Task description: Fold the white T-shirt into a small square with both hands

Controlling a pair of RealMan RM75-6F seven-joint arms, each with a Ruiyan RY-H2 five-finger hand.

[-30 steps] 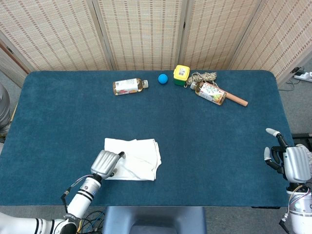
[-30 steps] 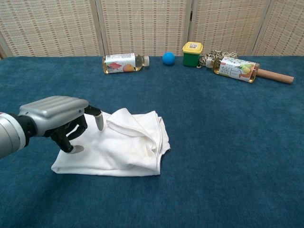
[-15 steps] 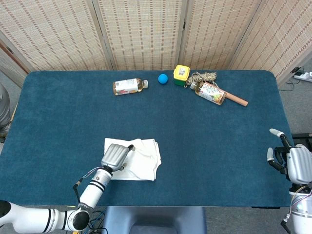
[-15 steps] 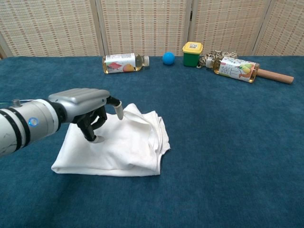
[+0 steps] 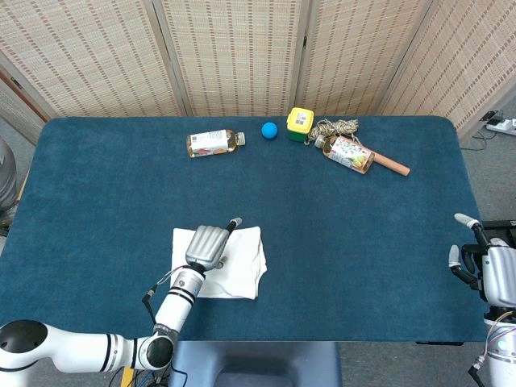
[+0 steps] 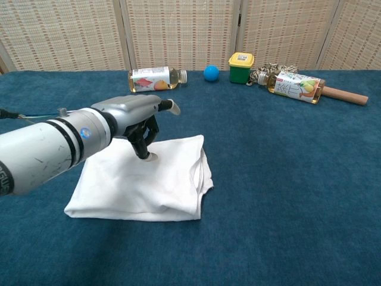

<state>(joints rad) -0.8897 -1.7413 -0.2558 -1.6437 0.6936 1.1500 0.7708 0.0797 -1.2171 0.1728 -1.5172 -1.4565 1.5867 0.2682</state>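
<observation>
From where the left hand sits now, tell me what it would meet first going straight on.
Past the T-shirt under the left hand, the way looks free until the blue ball or bottle; depth is unclear.

Folding screen (image 5: 242, 52) of woven beige panels stood behind table, hinged sections angled at either end. Table (image 5: 363, 242) was covered in deep blue carpet-like cloth with rounded far corners. Grey floor (image 5: 492, 161) showed at right, white power strip (image 5: 501, 124) lying on it near screen's foot. Lighting was even, shadows soft.
</observation>
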